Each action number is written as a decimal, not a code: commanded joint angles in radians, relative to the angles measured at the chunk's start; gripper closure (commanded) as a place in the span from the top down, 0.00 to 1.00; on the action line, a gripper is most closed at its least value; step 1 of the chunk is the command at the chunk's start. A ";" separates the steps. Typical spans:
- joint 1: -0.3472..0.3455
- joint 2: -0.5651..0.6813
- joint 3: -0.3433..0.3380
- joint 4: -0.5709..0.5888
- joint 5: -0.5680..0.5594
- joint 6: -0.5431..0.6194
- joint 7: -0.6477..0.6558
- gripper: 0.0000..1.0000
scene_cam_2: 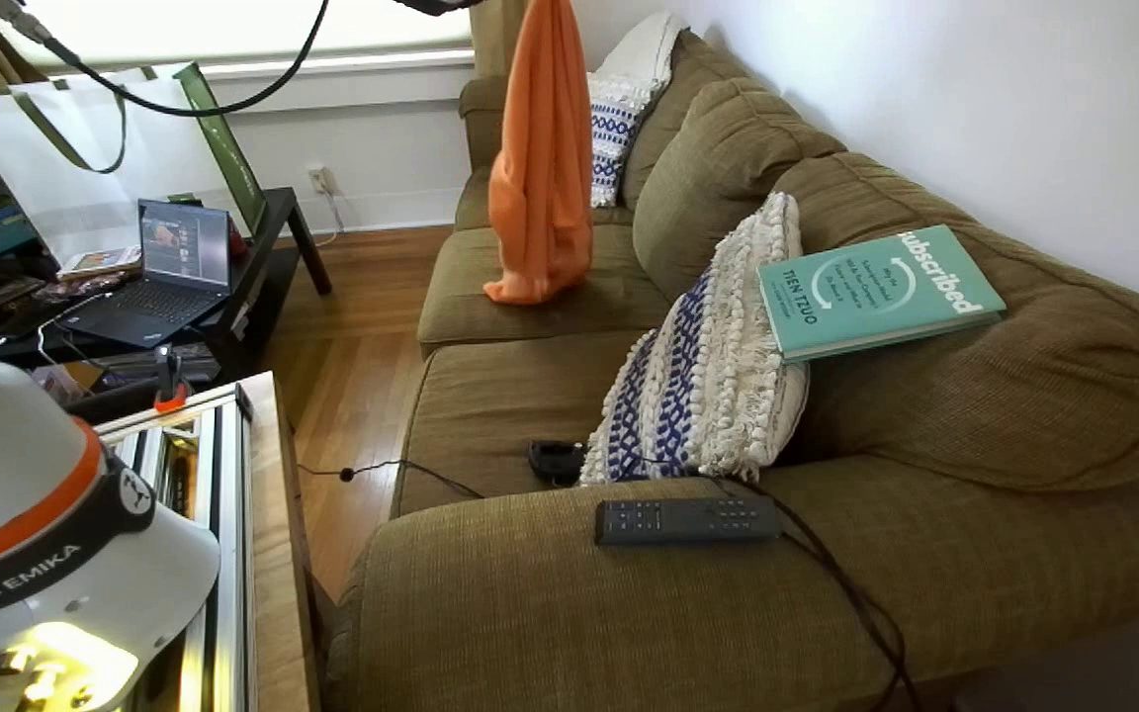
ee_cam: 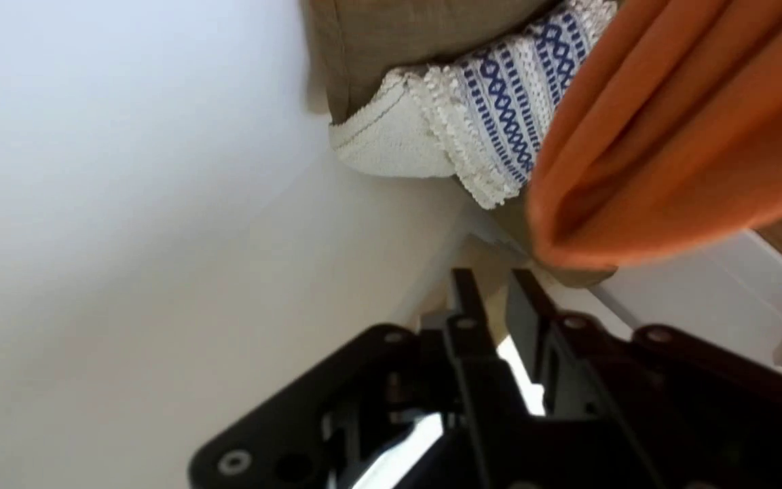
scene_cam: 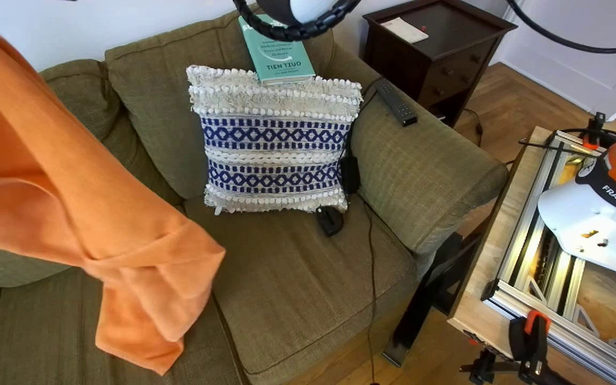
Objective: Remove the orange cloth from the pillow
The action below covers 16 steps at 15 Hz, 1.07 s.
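Note:
The orange cloth (scene_cam: 105, 214) is in the air over the couch, off the near pillow. In an exterior view the cloth (scene_cam_2: 542, 168) hangs long and narrow above the far seat, its top cut off. The cream-white pillow with navy bands (scene_cam: 276, 155) leans upright in the couch corner, uncovered; it also shows in an exterior view (scene_cam_2: 698, 366). In the wrist view my gripper (ee_cam: 491, 269) has a gap between its fingers with nothing in it. The cloth (ee_cam: 676, 149) shows beyond the fingertips, its folded edge apart from them. The gripper's fingers are not seen in the exterior views.
A similar pillow (scene_cam_2: 614, 129) stands at the couch's far end, also in the wrist view (ee_cam: 499, 102). A green book (scene_cam: 278, 51) rests on the near pillow's top. A remote (scene_cam_2: 688, 519) lies on the armrest. A black object (scene_cam: 330, 220) and cables lie by the near pillow.

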 commanded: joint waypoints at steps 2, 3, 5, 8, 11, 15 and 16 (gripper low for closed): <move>-0.187 -0.036 0.185 -0.075 0.038 -0.250 -0.008 0.59; -0.223 -0.044 0.221 -0.089 0.068 -0.309 -0.021 0.66; -0.294 -0.047 0.294 -0.116 0.128 -0.420 -0.044 0.81; -0.411 -0.068 0.381 -0.177 0.233 -0.561 -0.079 1.00; -0.561 -0.063 0.489 -0.232 0.378 -0.680 -0.133 1.00; -0.819 -0.045 0.645 -0.356 0.581 -0.694 -0.183 1.00; -0.875 -0.039 0.675 -0.387 0.617 -0.692 -0.181 1.00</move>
